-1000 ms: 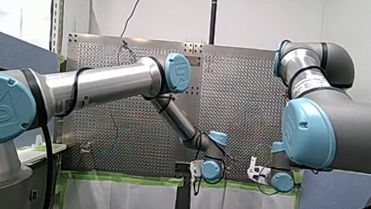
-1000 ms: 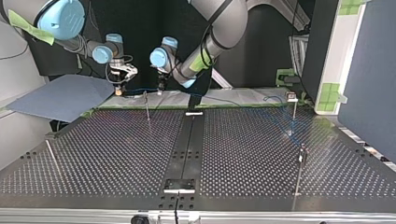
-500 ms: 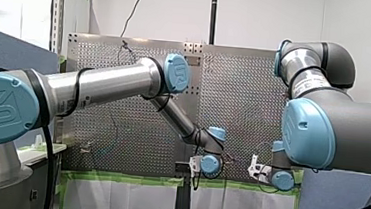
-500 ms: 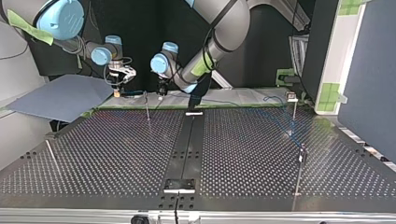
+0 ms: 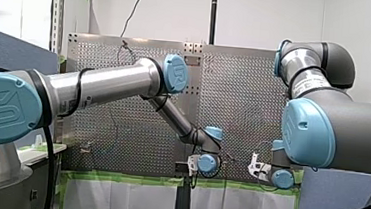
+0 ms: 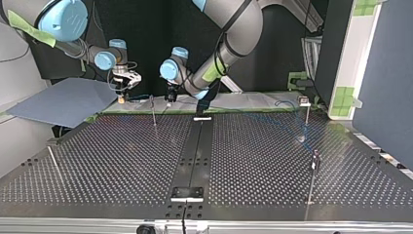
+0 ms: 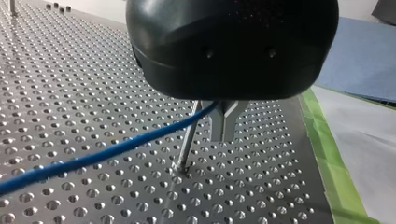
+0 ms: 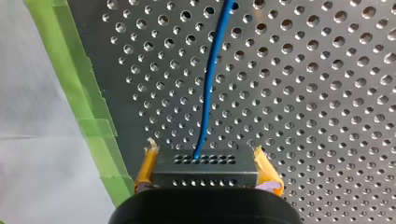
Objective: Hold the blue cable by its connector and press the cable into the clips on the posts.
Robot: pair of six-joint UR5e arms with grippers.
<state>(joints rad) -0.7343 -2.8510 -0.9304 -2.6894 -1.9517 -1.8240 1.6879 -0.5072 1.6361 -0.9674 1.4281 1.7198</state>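
blue cable (image 8: 212, 74): one end in a perforated metal connector (image 8: 205, 173), pinched between my right tool's (image 8: 206, 164) yellow pads, above the counter's (image 8: 327, 93) green-taped edge. my left tool (image 7: 224, 133): metal fingers closed around the cable, beside a thin post (image 7: 189, 140).

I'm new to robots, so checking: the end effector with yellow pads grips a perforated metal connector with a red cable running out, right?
Not red: the cable is blue. The right wrist view shows it leaving the connector that the right end effector grips.
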